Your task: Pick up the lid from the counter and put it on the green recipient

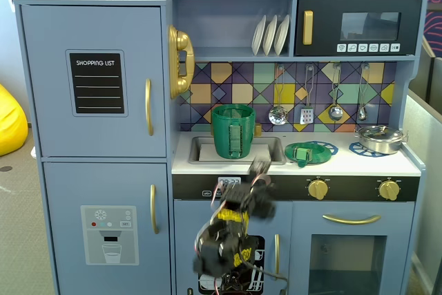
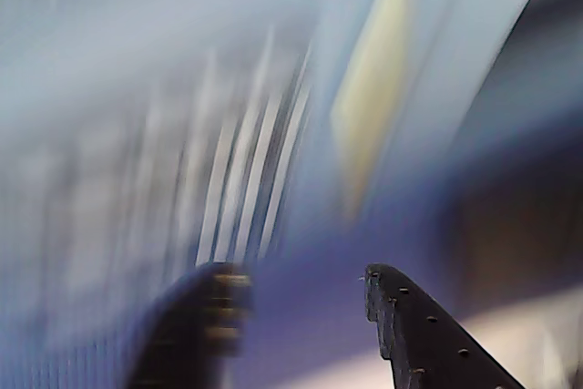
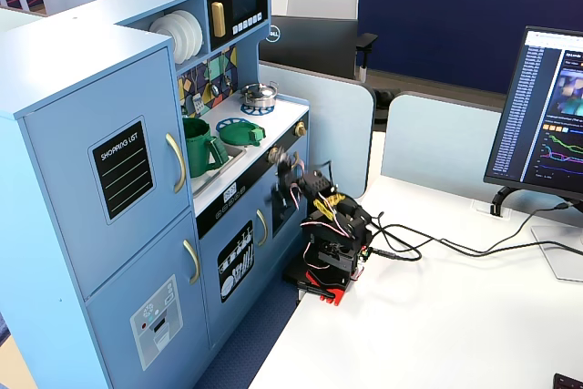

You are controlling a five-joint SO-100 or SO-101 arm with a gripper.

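The lid [image 1: 304, 153] is a flat green disc with a small knob. It lies on the white counter, on the left blue burner ring, right of the sink; it also shows in the other fixed view [image 3: 240, 133]. The green recipient [image 1: 233, 131] stands upright in the sink, handle strip facing front, mouth uncovered; it also shows in the other fixed view [image 3: 198, 145]. My gripper [image 1: 259, 168] is blurred, in front of the counter's front edge and below the lid. In the wrist view the gripper [image 2: 296, 289] shows its jaws apart with nothing between them; the rest is motion blur.
A shiny steel pot [image 1: 378, 138] sits on the right burner. Utensils [image 1: 307, 112] hang on the back wall above the counter. The arm's base [image 3: 328, 257] stands on a white desk with cables [image 3: 428, 248] trailing right. A monitor [image 3: 547, 116] stands at the far right.
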